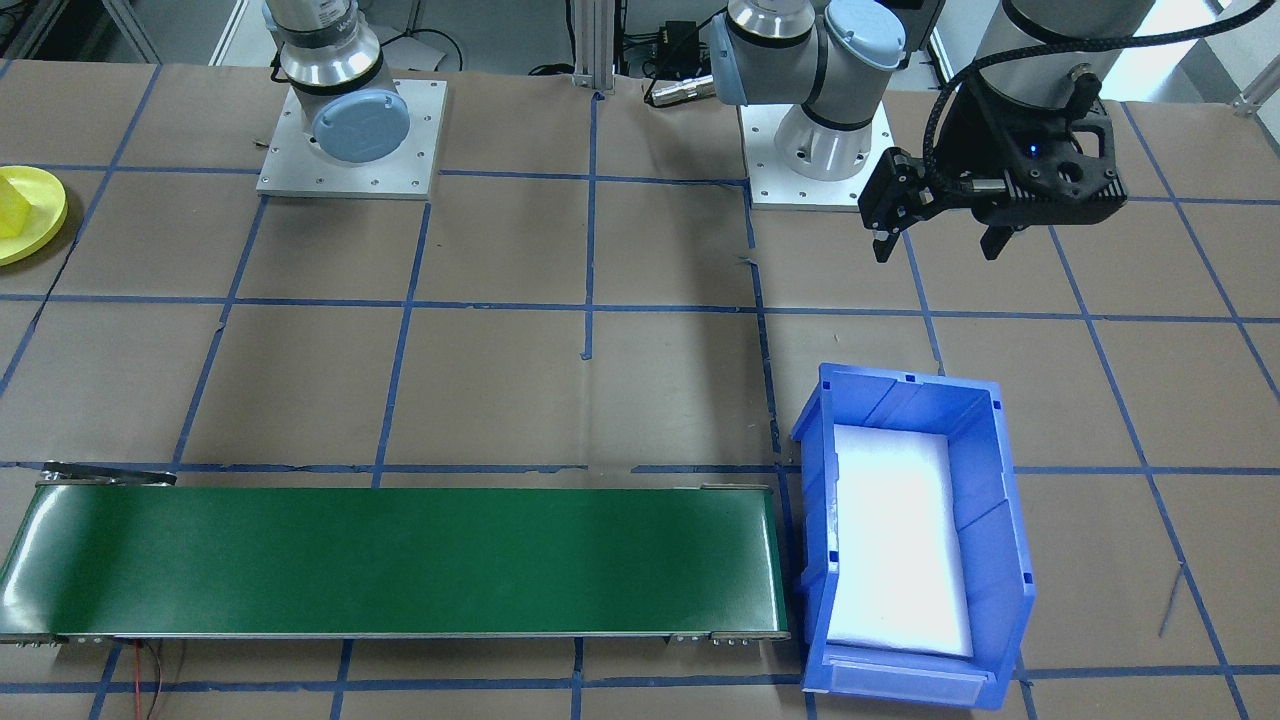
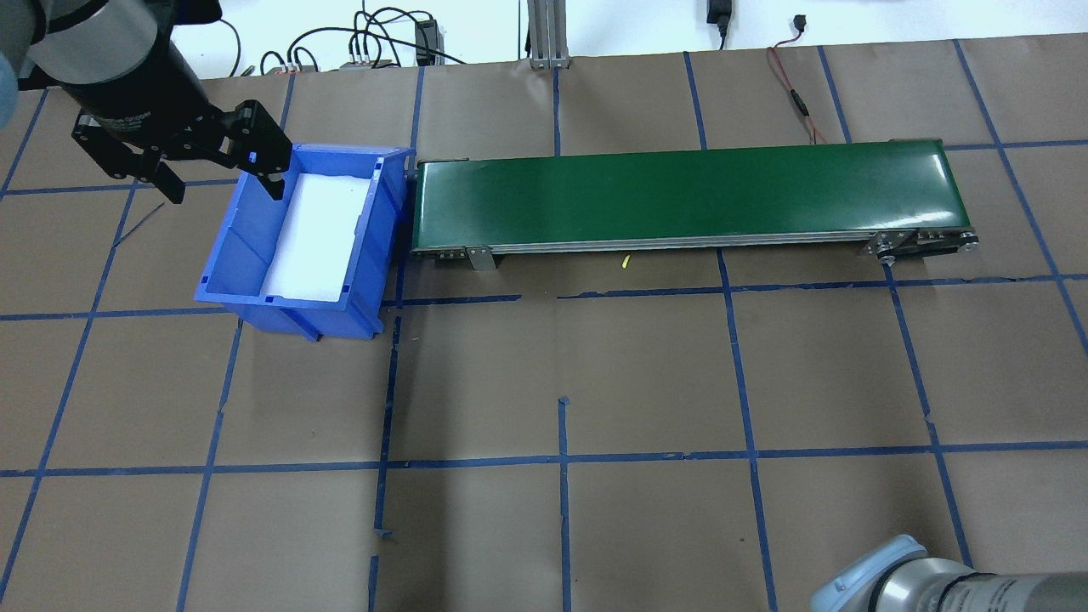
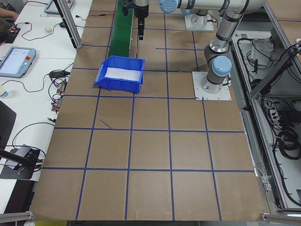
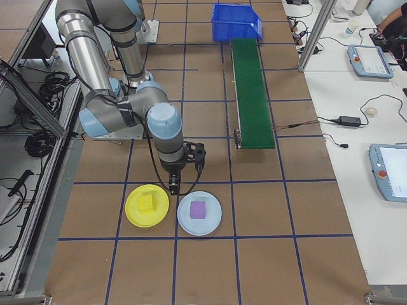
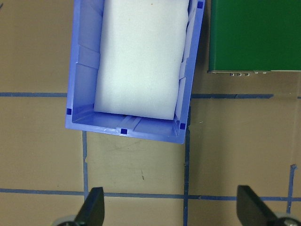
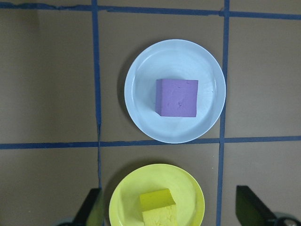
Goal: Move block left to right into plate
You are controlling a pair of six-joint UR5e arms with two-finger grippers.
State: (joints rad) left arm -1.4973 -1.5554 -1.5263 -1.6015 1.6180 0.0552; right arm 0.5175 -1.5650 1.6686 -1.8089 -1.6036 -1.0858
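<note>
A yellow block (image 6: 157,207) lies inside the yellow plate (image 6: 122,197) (image 4: 133,213), which also shows at the table's edge (image 1: 45,225) and near the right arm. My right gripper (image 6: 171,214) hangs open and empty above the plate, its fingers (image 6: 94,209) standing either side of it; the right-side view shows the right gripper (image 4: 186,175) just beyond the two plates. My left gripper (image 1: 940,235) is open and empty, raised beside the blue bin (image 1: 985,480), and from the left wrist view the left gripper (image 5: 171,212) holds nothing.
A purple block (image 6: 176,97) sits on a pale blue plate (image 6: 141,89) beside the yellow one. The blue bin (image 2: 246,238) holds only a white liner. A green conveyor belt (image 2: 680,195) runs from the bin toward the right arm's side.
</note>
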